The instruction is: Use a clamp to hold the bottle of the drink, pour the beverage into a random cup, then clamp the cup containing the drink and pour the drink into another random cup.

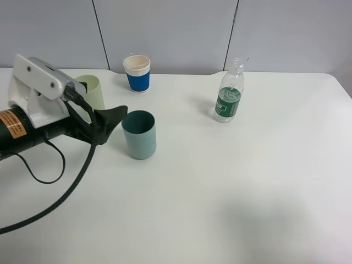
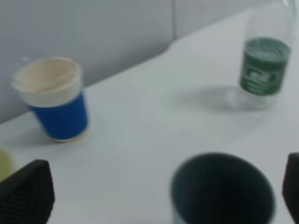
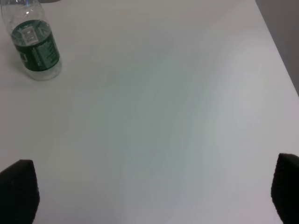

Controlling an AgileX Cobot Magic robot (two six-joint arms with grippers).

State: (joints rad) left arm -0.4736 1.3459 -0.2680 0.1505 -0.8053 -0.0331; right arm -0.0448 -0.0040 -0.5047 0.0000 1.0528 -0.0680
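The teal cup (image 1: 139,135) stands upright near the table's left middle, and its dark inside (image 2: 222,191) shows no liquid that I can make out. My left gripper (image 1: 113,124) is just to its left at cup height, open, the cup ahead between its black fingertips (image 2: 25,191). Further back stands the blue paper cup (image 1: 137,73) (image 2: 53,98). The bottle (image 1: 229,93) (image 2: 265,60) (image 3: 36,46) is upright at the back right, uncapped; the beverage cannot be made out. My right gripper (image 3: 152,189) is open over bare table, away from the bottle.
A pale yellow-green tumbler (image 1: 93,91) stands behind the left arm, close to its white housing (image 1: 38,82). A black cable (image 1: 66,192) loops over the table's front left. The table's right edge (image 3: 280,60) runs near the right gripper.
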